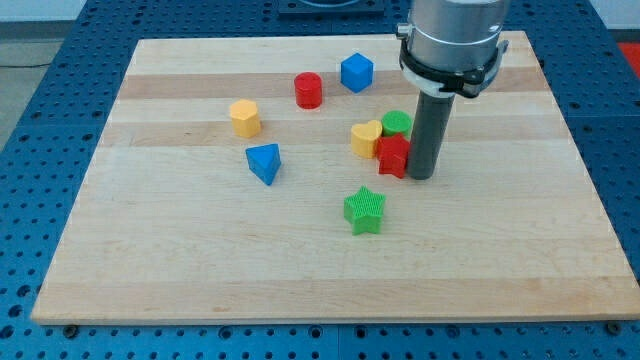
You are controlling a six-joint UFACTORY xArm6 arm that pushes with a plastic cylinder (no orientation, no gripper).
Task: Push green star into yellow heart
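Nearest the camera sits the green star [364, 210], alone on bare wood just below the centre of the frame, touching nothing. Up and slightly to the right of it stands the yellow heart [366, 138], well apart from the star, with open board between them.

Pressed against the heart's right side is a tight cluster: a red block [393, 156] of unclear, knobbly shape at the heart's lower right, and a green cylinder [397, 124] just behind it, at the heart's upper right. All three appear to touch.

My tip [421, 177] rests on the board right of centre, directly against the right side of the red block, or so close that no gap shows. It stands up and to the right of the green star, clearly apart from it. The rod has no fingers and holds nothing; its only possible contact is that red block.

Farther out, a blue triangular block [264, 162] lies left of centre. A yellow hexagonal block [244, 117] sits above and left of it. A red cylinder [308, 90] stands in the upper middle of the frame, with a blue block [356, 72], cube-like or hexagonal, just to its right.

Everything rests on the wooden board [150, 260], which lies on a blue perforated table [30, 120].
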